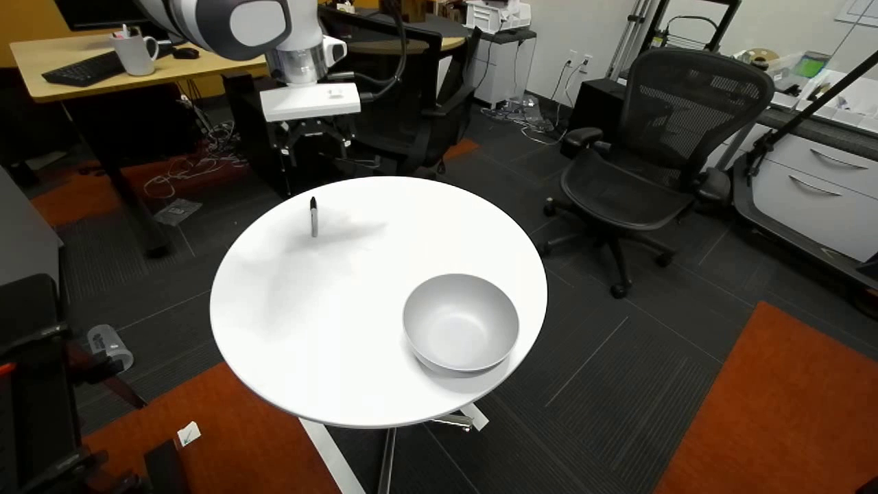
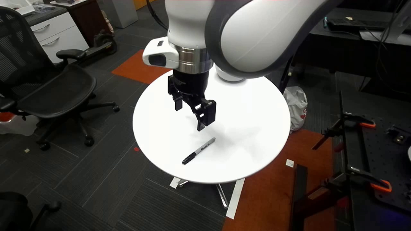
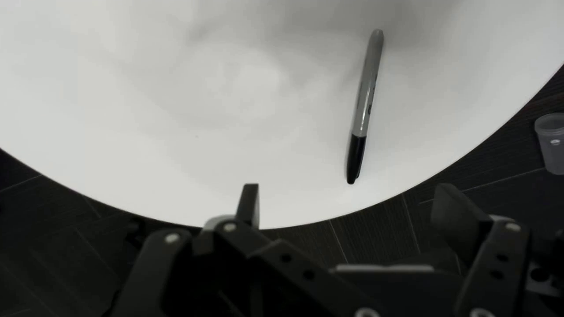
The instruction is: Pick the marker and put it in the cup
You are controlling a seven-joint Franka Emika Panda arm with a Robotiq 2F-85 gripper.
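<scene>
The marker, grey with a black cap, lies on the round white table in both exterior views [image 1: 314, 218] [image 2: 199, 150]. In the wrist view the marker [image 3: 365, 108] points its cap toward the jaws, near the table edge. The cup is a wide grey-white bowl [image 1: 461, 329] on the far side of the table from the arm. In an exterior view it is mostly hidden behind the arm, with its lower wall [image 2: 228, 76] showing. My gripper [image 1: 317, 161] [image 2: 192, 114] is open and empty, above the table's edge. In the wrist view its fingers [image 3: 348, 204] stand wide apart, beyond the cap end.
The round white table [image 1: 315, 329] [image 2: 260, 147] [image 3: 154, 132] has a curved edge close to the marker. A black mesh chair [image 1: 658, 137] [image 2: 54, 93] stands beside it. A clear plastic container [image 1: 110, 346] [image 3: 553, 145] lies on the floor. A desk with a mug [image 1: 135, 55] stands behind.
</scene>
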